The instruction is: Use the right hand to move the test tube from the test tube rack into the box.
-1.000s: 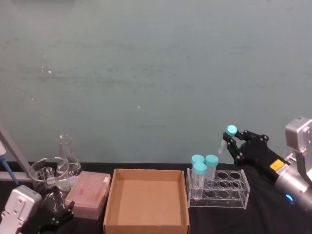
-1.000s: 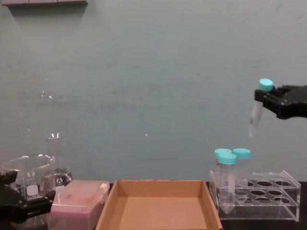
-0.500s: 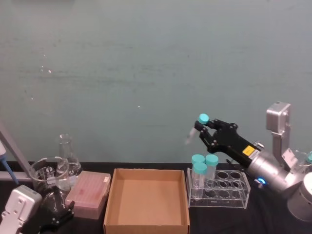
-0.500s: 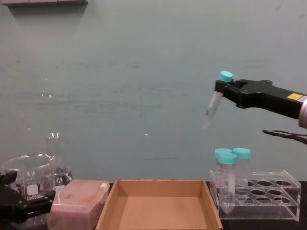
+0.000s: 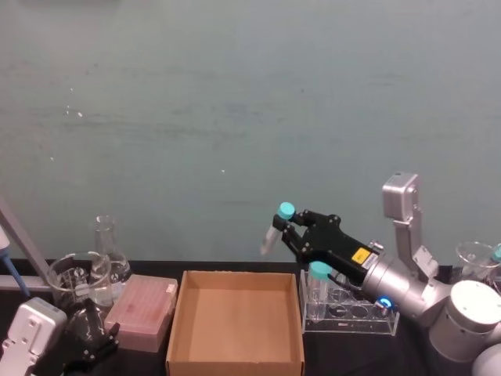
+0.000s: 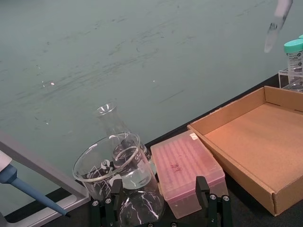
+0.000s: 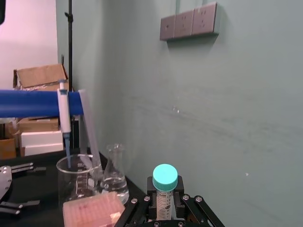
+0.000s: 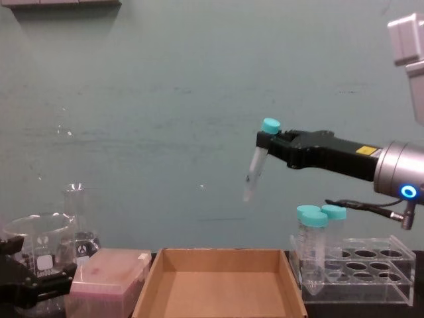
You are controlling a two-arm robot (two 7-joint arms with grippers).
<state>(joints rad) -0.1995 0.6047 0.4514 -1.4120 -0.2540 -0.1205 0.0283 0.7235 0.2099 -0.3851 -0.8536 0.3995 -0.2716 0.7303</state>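
My right gripper [image 5: 291, 228] is shut on the test tube [image 5: 272, 234] just under its teal cap. The slim tube [image 8: 254, 167] hangs tilted in the air, tip leaning left, above the right end of the box [image 8: 218, 293]. The box [image 5: 235, 317] is a shallow open cardboard tray in the middle of the table. In the right wrist view the capped tube [image 7: 164, 191] stands between the fingers. The clear test tube rack [image 5: 356, 307] sits right of the box, under my right arm. My left gripper [image 5: 88, 345] rests open at the lower left by the glassware.
Wide teal-capped tubes [image 8: 318, 222] stand at the rack's left end. Left of the box lie a pink plastic box [image 5: 141, 311], a beaker [image 5: 74, 278] and a conical flask [image 5: 108, 247]. More glassware [image 5: 472, 258] stands at far right. A teal wall backs the table.
My right gripper has carried the test tube leftward and a little lower, from above the rack to above the box's right end. The left arm has not moved.
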